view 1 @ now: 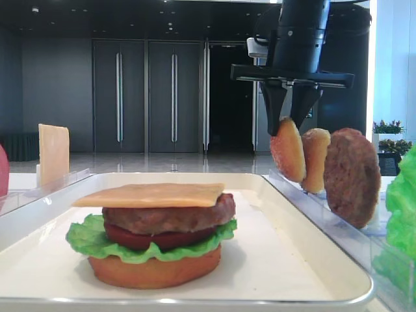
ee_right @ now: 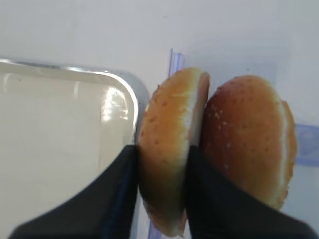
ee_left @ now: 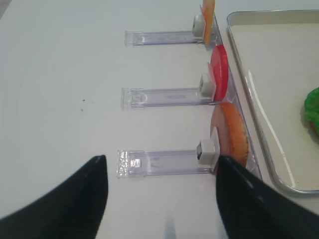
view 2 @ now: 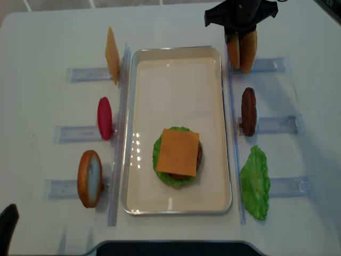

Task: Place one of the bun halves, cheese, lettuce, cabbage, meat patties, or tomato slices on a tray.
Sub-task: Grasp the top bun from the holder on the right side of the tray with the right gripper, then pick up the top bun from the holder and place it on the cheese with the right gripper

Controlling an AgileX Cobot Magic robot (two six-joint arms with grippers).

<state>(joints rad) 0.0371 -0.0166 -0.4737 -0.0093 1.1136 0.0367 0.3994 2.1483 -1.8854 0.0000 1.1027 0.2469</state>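
right hand (ee_right: pixel 162 194): clamped on sesame bun top (ee_right: pixel 169 149) | upright, apparently in its rack

No text, label, brand, number or sign can be read in any of the views, except the letters "ER" on the dark object at the top right corner of the realsense view. The white tray (view 2: pixel 226 122), the clear plastic racks (ee_left: pixel 164 94) and the burger parts show only plain, unmarked surfaces. The doors (view 1: pixel 146 97) in the background carry no readable marking either.
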